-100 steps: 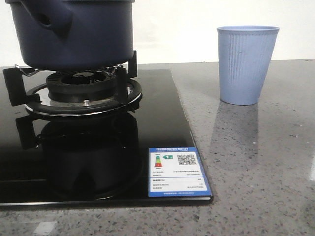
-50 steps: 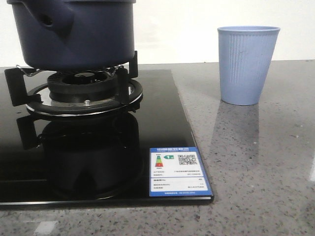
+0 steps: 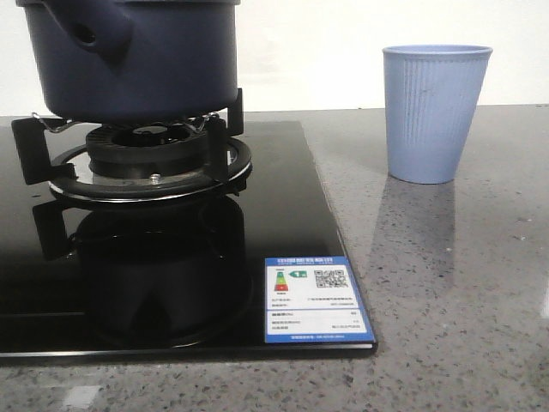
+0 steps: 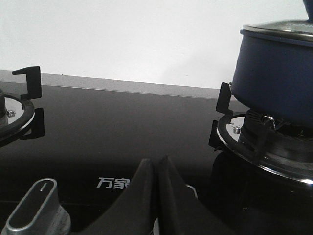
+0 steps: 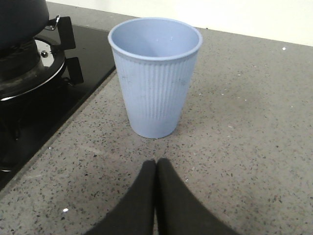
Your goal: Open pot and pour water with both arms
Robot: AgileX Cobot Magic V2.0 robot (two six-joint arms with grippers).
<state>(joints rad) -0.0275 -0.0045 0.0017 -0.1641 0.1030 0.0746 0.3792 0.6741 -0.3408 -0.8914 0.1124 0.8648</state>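
The dark navy-blue pot (image 3: pixel 137 60) stands on the burner grate at the front view's upper left, its stubby side tube with a hole (image 3: pixel 86 34) facing the camera. In the left wrist view the pot (image 4: pixel 276 73) carries a glass lid (image 4: pixel 283 27) with a metal rim. My left gripper (image 4: pixel 157 161) is shut and empty, low over the black glass cooktop, apart from the pot. My right gripper (image 5: pixel 156 163) is shut and empty above the stone counter, just short of the light blue ribbed cup (image 5: pixel 155 76). Neither gripper appears in the front view.
The black glass cooktop (image 3: pixel 283 215) has a burner ring (image 3: pixel 150 176) under the pot and a blue energy label (image 3: pixel 316 299) at its front corner. A second burner grate (image 4: pixel 27 81) and a silver knob (image 4: pixel 36 213) show in the left wrist view. The blue cup (image 3: pixel 436 112) stands on the speckled grey counter (image 3: pixel 455 283).
The whole scene has drifted slightly to the right in the front view. Pot and cup keep their places relative to each other.
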